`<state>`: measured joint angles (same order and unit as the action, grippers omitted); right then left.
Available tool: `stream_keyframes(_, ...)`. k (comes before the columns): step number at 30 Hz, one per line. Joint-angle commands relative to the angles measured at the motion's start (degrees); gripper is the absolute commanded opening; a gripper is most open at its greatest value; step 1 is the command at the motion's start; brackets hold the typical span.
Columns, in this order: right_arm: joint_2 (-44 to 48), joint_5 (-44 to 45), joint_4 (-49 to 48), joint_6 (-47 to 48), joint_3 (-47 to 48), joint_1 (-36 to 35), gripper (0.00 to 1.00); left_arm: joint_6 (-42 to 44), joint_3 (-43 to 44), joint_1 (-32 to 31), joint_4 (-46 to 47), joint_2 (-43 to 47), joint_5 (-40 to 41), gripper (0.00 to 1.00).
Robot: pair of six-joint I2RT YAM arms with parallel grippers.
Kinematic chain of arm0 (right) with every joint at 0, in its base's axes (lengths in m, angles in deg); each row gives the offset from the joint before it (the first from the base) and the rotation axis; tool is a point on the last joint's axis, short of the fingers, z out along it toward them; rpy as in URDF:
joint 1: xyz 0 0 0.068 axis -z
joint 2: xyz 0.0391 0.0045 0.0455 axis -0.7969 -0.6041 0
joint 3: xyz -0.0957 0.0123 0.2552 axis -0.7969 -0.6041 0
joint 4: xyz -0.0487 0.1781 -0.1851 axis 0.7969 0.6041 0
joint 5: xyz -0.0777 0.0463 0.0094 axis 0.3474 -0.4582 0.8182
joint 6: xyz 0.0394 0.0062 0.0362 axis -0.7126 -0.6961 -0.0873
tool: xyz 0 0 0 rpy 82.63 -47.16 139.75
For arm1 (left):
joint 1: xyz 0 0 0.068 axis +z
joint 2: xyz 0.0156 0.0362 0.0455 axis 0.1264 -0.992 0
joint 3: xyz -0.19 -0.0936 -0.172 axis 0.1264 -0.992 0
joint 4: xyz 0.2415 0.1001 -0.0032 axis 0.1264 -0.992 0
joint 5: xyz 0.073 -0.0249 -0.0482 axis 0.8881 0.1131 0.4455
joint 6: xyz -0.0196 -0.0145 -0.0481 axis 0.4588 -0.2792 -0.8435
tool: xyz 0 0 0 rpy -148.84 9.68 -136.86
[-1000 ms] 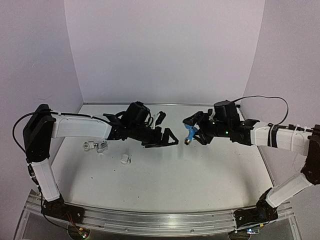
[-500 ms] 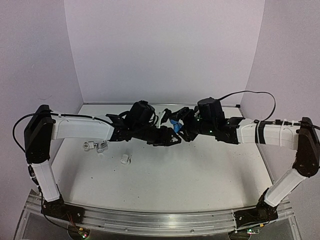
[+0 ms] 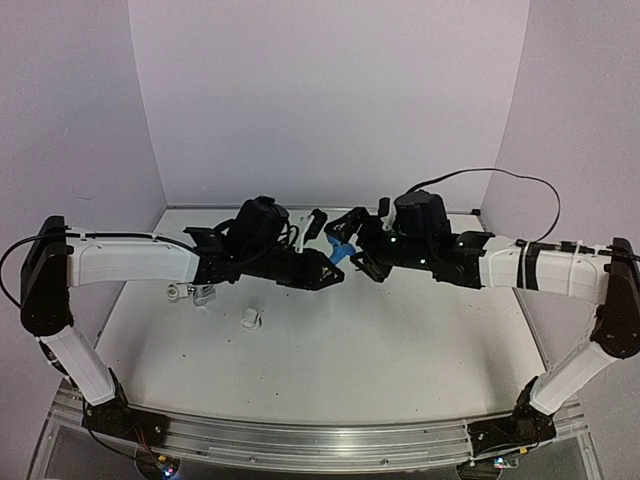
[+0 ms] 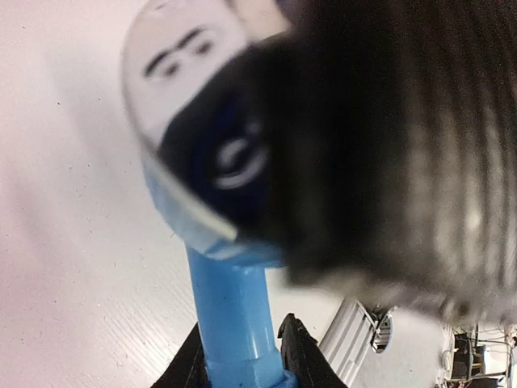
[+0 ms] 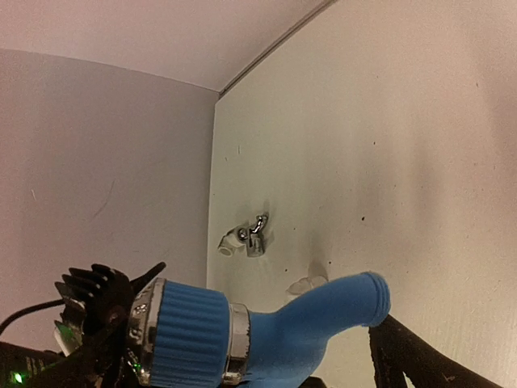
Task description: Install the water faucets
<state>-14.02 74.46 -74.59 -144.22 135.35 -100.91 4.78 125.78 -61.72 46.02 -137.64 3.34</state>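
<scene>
The blue faucet [image 3: 340,250] is up off the table [image 3: 400,350], over its far middle, between the two grippers that meet there. The left gripper [image 3: 328,266] is clenched on it. In the left wrist view its black fingers [image 4: 300,356] press on either side of a narrow blue tube of the faucet. The body widens beyond them toward a blurred dark mass that fills the right of that view. The right gripper [image 3: 357,248] is released, its jaws standing wide with the faucet between them. In the right wrist view the faucet lies crosswise, with a ribbed blue collar and silver ring on the left and the bent spout flaring to the right. One black finger [image 5: 412,360] sits just beside and below the spout's mouth; whether it touches cannot be told. The arms reach in roughly level, the left one from the left side and the right one from the right. The silver faucet [image 3: 204,294] lies on the table at the left, well apart from the grippers, with a white fitting [image 3: 177,292] right against its left end. A second fitting [image 3: 251,319] lies alone, nearer and a little right of that pair, close to it but apart. The table is white with small dark specks, and pale walls [image 3: 330,100] close it in at the left, far and right sides.
</scene>
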Motion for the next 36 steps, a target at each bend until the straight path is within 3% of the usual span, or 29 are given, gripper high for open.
stream_keyframes(1, 6.33, -4.8, 6.0, 22.76, -0.92, 2.7, 0.98, 1.35, -2.62, 2.46, 2.77, 7.77, -3.38, 0.0)
stream_keyframes(4, 7.72, -21.12, 8.21, 32.72, -1.76, 9.02, 0.98, 0.72, -4.68, 3.92, 2.76, 10.28, -9.21, 0.0)
stream_keyframes(6, 8.65, -25.46, 11.87, 40.2, -1.07, 11.87, 0.98, 0.64, -5.47, 4.48, 2.76, 11.62, -12.94, 0.0)
stream_keyframes(8, 9.07, -35.08, 12.69, 49.23, -0.72, 13.53, 0.98, -0.75, -6.11, 5.49, 3.55, 12.38, -18.94, 0.0)
stream_keyframes(13, 8.69, -55.48, 14.22, 61.27, 1.83, 13.75, 0.98, -6.36, -6.04, 7.57, 6.52, 12.12, -33.84, 0.0)
stream_keyframes(20, -2.72, -64.42, 15.01, 59.99, 13.9, 12.88, 0.96, -9.54, -7.07, 6.53, 9.44, 13.65, -42.39, 0.0)
stream_keyframes(24, -7.99, -69.06, 15.01, 59.71, 19.02, 8.36, 0.81, -10.63, -7.04, 6.23, 9.6, 13.67, -42.3, 0.0)
stream_keyframes(28, -10.88, -73.69, 13.18, 56.81, 20.89, 6.86, 0.5, -10.76, -7.15, 6.2, 9.81, 13.88, -42.04, 0.0)
stream_keyframes(30, -11.24, -73.29, 12.79, 56.24, 21.03, 6.16, 0.39, -10.73, -7.28, 6.2, 9.88, 13.92, -42.09, 0.0)
stream_keyframes(33, -11.56, -71.14, 10.87, 53.3, 20.92, 5.28, 0.0, -10.52, -7.5, 6.2, 10.05, 13.78, -42.23, 0.0)
stream_keyframes(35, -11.12, -68.9, 7.84, 50.07, 19.86, 5.23, 0.0, -10.24, -8.17, 6.35, 10.09, 13.99, -42.11, 0.0)
stream_keyframes(36, -9.93, -66.84, 7.31, 49.81, 18.67, 5.35, 0.0, -10.36, -8.87, 6.55, 10.03, 14.43, -41.29, 0.06)
